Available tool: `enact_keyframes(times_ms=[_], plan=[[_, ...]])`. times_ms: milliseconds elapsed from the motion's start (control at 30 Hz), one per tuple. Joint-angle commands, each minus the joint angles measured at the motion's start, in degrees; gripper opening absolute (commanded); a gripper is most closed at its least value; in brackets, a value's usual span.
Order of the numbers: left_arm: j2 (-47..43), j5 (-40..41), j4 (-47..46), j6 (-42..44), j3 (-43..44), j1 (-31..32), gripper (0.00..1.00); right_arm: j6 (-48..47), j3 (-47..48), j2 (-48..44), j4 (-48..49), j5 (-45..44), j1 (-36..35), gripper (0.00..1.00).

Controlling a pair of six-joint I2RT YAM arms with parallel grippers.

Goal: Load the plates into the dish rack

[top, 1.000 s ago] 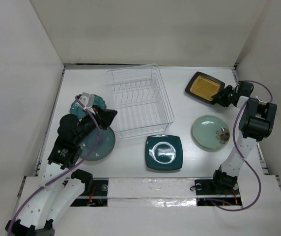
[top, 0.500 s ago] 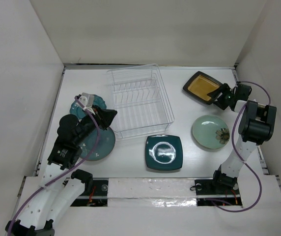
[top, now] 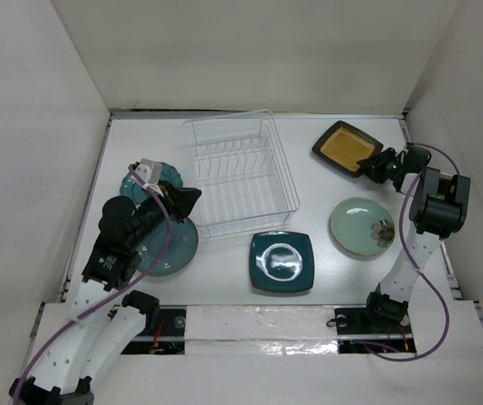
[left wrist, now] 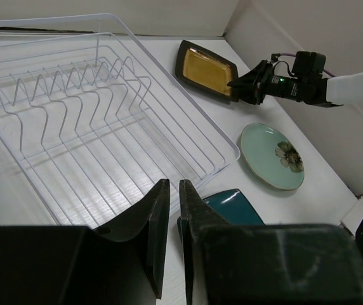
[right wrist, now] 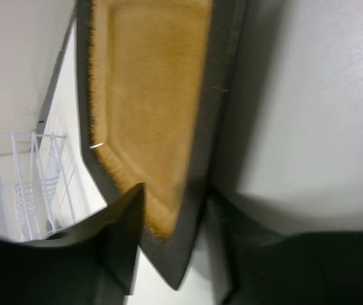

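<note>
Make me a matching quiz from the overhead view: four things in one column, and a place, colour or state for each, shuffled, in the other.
Things:
1. amber plate
2. floral plate
3. square teal plate
4. rack

Descriptions:
A. holds no plates
B. rim between the right gripper's fingers
C. lying flat just on the near side of the rack
D. round, pale green, lying flat

Pairs: 1-B, 2-D, 3-C, 4-A
</note>
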State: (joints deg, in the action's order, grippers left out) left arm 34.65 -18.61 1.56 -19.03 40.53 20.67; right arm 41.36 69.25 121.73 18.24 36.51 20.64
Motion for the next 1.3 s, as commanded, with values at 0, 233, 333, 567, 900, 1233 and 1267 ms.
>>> enact_keyframes(times_ms=[0, 233, 333, 567, 900, 1233, 1267], plan=[[0.3, 0.1, -2.3, 0.7, 2.6, 0.3, 0.10, 5.1, -2.3, 2.2, 5.8, 1.9, -0.2, 0.39], [0.1, -0.2, -2.4, 0.8, 2.6, 0.3, 0.10, 7.4, -8.9, -4.1, 16.0, -2.0, 0.9, 0.10], [0.0, 0.2, -2.1, 0.9, 2.4, 0.3, 0.10, 7.6, -11.2, -9.1, 19.6, -4.0, 0.9, 0.00], [0.0, 1.1, -2.1, 1.0, 2.4, 0.3, 0.10, 3.0, -11.9, -22.1, 18.4, -10.1, -1.7, 0.00], [0.2, 1.5, -2.1, 1.0, 2.4, 0.3, 0.11, -11.8, -1.1, -38.1, -2.9, -26.9, -12.4, 0.00], [0.0, 2.5, -2.0, 0.7, 2.4, 0.3, 0.14, -26.1, 24.2, -37.0, -31.1, -39.5, -27.4, 0.00], [-0.3, 2.7, -1.9, 0.7, 2.3, 0.3, 0.14, -27.0, 25.7, -36.7, -32.3, -40.5, -29.7, 0.00]])
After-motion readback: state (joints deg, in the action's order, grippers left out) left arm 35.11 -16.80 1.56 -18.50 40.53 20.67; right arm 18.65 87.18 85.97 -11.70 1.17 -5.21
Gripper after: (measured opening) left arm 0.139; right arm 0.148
